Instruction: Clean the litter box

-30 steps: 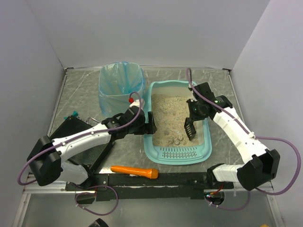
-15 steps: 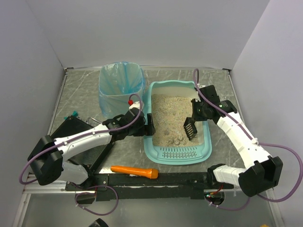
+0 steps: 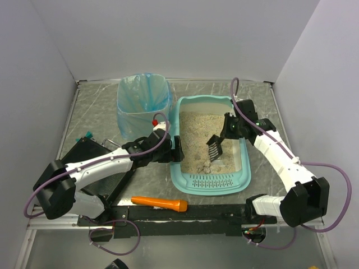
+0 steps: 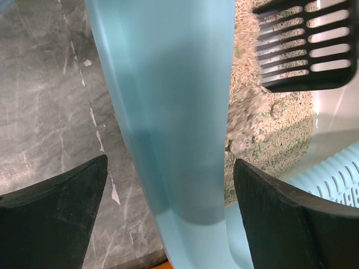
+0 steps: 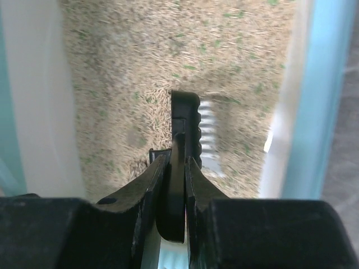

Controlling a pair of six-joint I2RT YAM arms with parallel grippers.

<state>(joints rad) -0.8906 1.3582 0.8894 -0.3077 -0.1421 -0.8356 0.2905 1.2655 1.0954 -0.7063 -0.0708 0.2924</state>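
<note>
The litter box (image 3: 216, 182) sits mid-desk (image 3: 95, 106) beside the bin (image 3: 143, 98), the left tool (image 3: 176, 148) spread astride its left wall, likely to steady it, while the right tool (image 3: 230, 130), clamped on the scoop (image 3: 214, 147), angles it toward clumps (image 3: 208, 165).

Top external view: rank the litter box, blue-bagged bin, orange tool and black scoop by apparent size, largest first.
1. litter box
2. blue-bagged bin, which stands taller, so nearness to the camera may inflate it
3. orange tool
4. black scoop, its handle hidden in the right gripper
</note>
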